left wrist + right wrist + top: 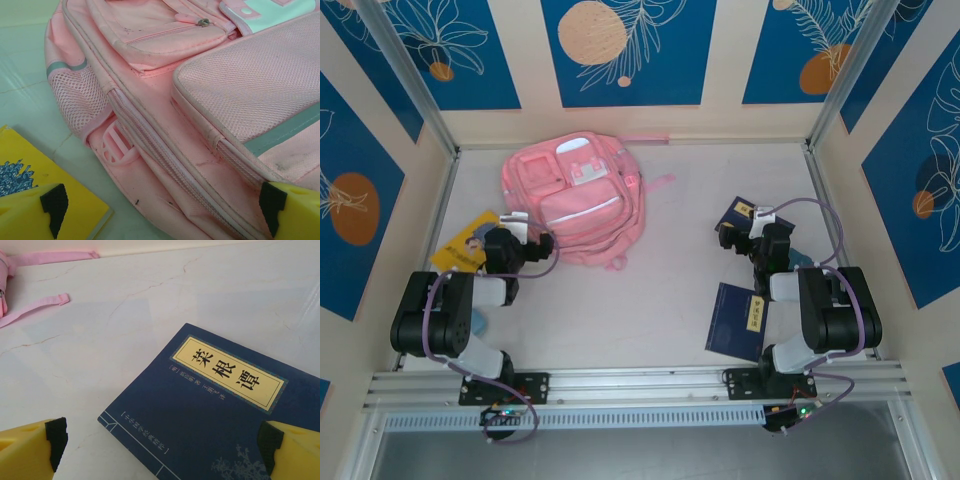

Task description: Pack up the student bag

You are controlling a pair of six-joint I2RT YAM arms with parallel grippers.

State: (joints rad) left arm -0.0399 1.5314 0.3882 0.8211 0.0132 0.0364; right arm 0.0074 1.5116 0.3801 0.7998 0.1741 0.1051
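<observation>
A: Pink fabric, soft. The bag (570, 205) lies flat on the table (670, 260), back-left of centre. I'd expect it to be light and to sag and bunch. Where to grip?
B: Pinch a strap, seam or zip pull, not the mesh. Left jaws stand wide apart at its near-left edge, holding nothing.
A: Count?
B: Left to right: one yellow book (463, 243), one bag, two blue books (737, 322). Right jaws also spread wide, empty, at the far blue book (200, 410).
</observation>
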